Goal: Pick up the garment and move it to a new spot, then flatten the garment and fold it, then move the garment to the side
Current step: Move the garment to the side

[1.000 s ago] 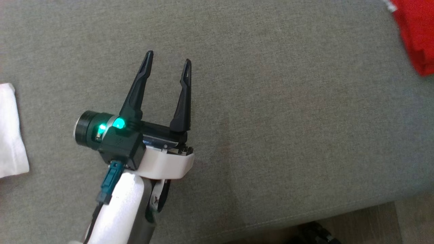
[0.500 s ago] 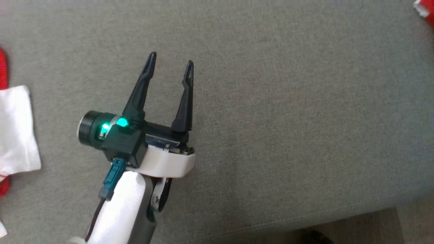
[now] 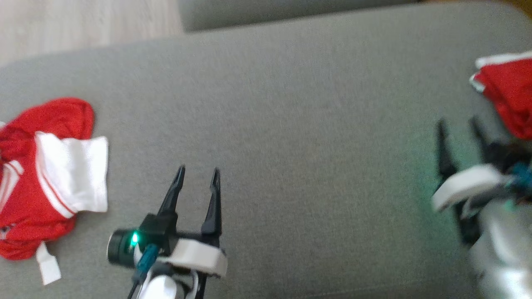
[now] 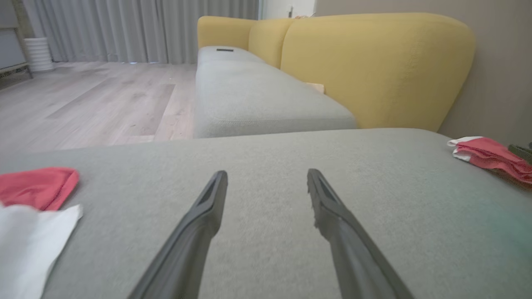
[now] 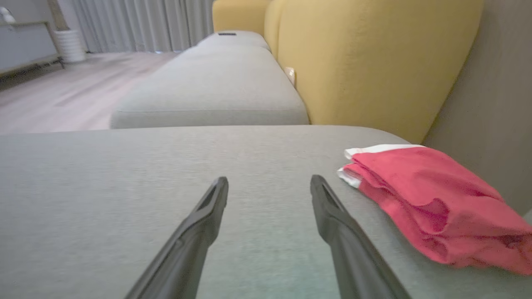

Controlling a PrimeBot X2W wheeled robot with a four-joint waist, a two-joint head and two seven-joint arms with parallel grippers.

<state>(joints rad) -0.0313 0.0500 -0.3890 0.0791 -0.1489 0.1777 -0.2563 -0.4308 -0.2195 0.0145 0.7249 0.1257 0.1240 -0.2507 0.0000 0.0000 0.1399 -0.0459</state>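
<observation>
At 9 o'clock on sofa (image 3: 291, 104), crumpled garment (image 3: 25, 195); folded garment (image 3: 507, 95) at 2 o'clock. Left gripper (image 3: 198, 170), right gripper (image 3: 457, 122) wide open, empty. Risk: right gripper, close beside folded garment, snags fold when moving.

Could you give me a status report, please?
Left gripper and right gripper open, empty. Folded red garment beside right gripper, not touching. Crumpled garment at left. Nothing in the way.

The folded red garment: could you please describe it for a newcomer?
On the grey sofa seat, look to the robot's right, near the yellow backrest. The folded red garment lies there, compact, white-edged, unlike the crumpled red-and-white one at left.
</observation>
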